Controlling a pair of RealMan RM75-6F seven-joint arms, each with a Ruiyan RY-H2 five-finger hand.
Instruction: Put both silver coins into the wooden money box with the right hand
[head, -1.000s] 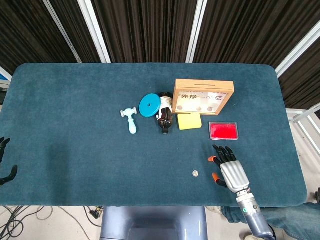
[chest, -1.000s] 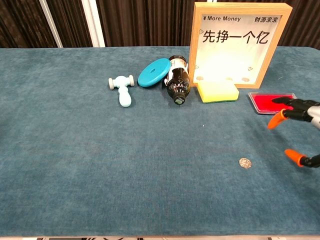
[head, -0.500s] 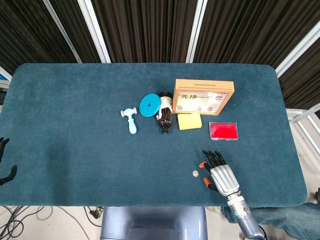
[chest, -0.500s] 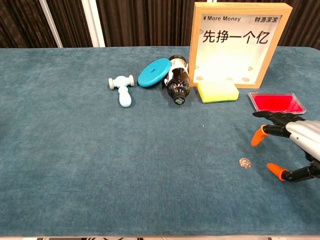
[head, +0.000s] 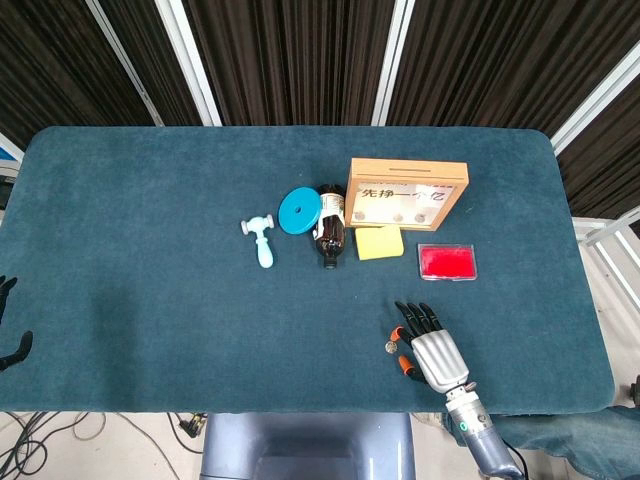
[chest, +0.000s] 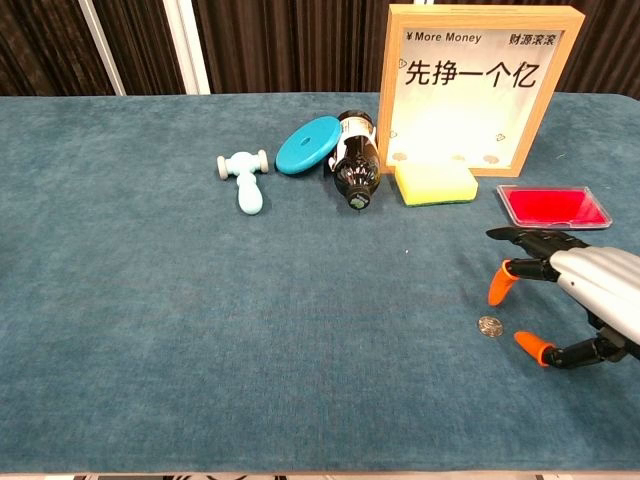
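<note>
While bottle (chest: 355, 166) — sponge (chest: 434, 184) — front money box (chest: 480, 85).

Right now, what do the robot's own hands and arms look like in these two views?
The right hand has a silver-grey metal back, black fingers and orange tips on two of its digits; its wrist is a grey cylinder with a small green mark. The left hand shows only as black fingers at the table's edge. A black cable shows beside the right forearm; no sleeves are visible on either.

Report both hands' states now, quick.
Left hand: only partly visible at the frame edge; cannot be told.
Right hand: open, fingers spread beside the coin, holding nothing.
</note>
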